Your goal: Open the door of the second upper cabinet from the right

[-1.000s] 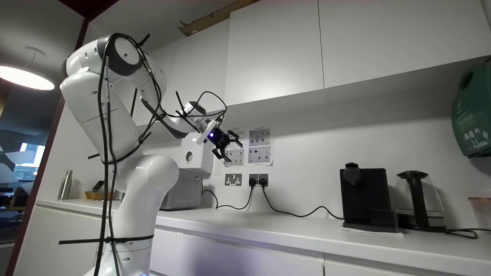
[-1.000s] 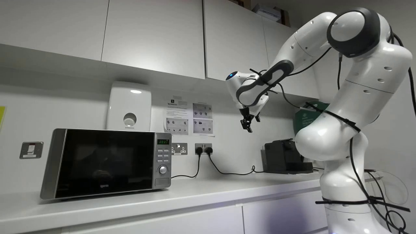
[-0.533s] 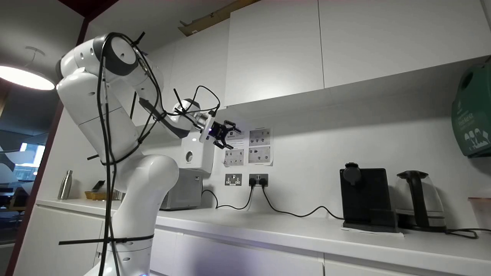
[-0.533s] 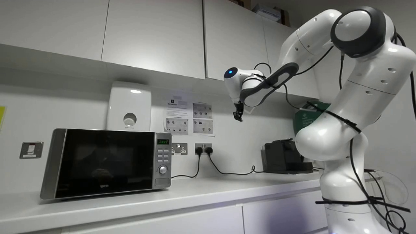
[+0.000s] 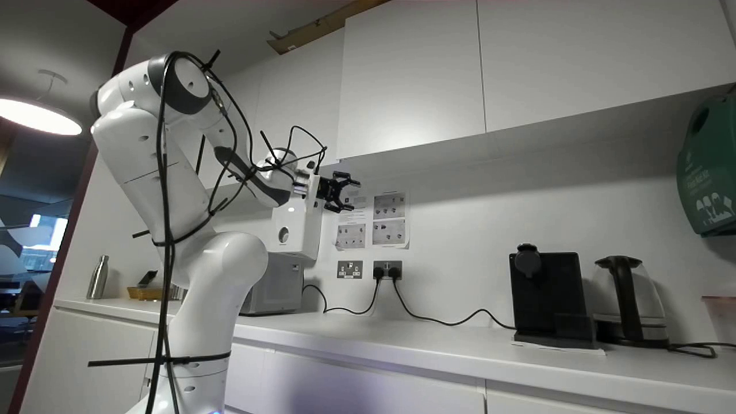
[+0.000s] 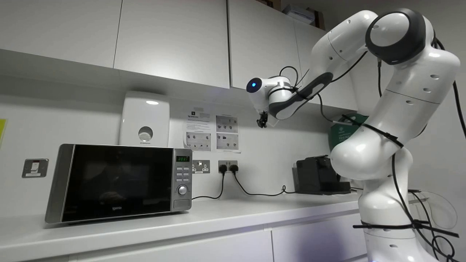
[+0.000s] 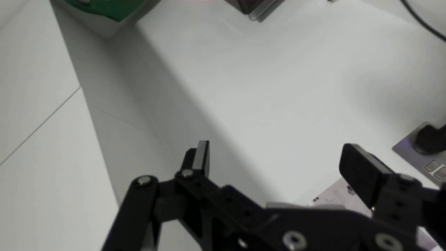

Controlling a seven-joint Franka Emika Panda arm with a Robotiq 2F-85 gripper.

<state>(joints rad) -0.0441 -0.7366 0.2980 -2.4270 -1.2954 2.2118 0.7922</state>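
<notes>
In an exterior view the robot arm [image 5: 230, 259] stands in front of the counter [image 5: 437, 336], its jaws well spread, just below the lower left corner of the door [image 5: 411, 80]. That door is the plain white panel second from the right, lying across the second upper cabinet [image 5: 420, 154], so I can't see inside. Only here do I get the steel bottle [image 5: 98, 278] and the yellow basket [image 5: 144, 294]; the glass kettle [image 5: 647, 302] stands in plain sight, just beside the black coffee machine [image 5: 543, 296].

In an exterior view that takes in the black front of the microwave [image 6: 120, 182], green digits lit, the jaws look small and end-on, and I couldn't tell you their spread. They hang lower than the door's bottom edge, and a dark gap runs down that panel's left side.

The wrist view brings the jaws close: wide apart, white wall [image 7: 296, 104] showing between them. The door takes up the lower left, a thin seam parting it from the next panel [image 7: 31, 80]; how near the jaws are to it I can't tell. The plug [image 7: 432, 139] in its socket [image 7: 414, 155] shows large here.
</notes>
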